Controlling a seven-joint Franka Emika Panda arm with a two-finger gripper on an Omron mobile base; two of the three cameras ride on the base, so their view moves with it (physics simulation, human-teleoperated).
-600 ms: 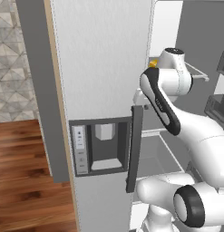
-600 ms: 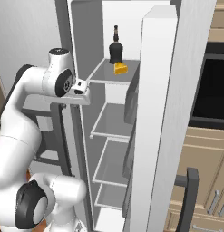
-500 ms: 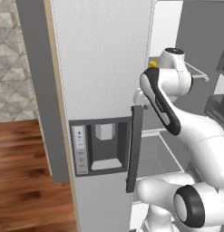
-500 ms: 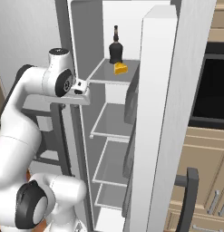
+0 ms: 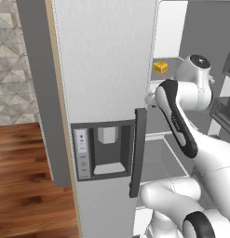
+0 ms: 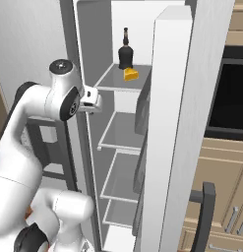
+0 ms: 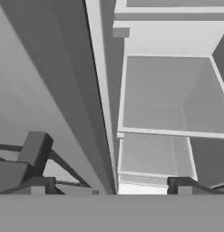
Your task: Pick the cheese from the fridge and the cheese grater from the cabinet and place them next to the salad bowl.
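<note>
fridge: matt white-grey | floor: glossy wood | bottle: dark, glossy

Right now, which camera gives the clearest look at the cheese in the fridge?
The right base view: the cheese sits unobstructed on the top shelf, just in front of a dark bottle. The left base view catches it small, past the fridge door's edge. The hand view looks down at bare lower shelves.

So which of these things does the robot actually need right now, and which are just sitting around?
Needed: cheese, on the top shelf; fridge, door open; gripper, open, empty, at the fridge opening.

Just there: bottle behind the cheese; oven; drawers.
</note>
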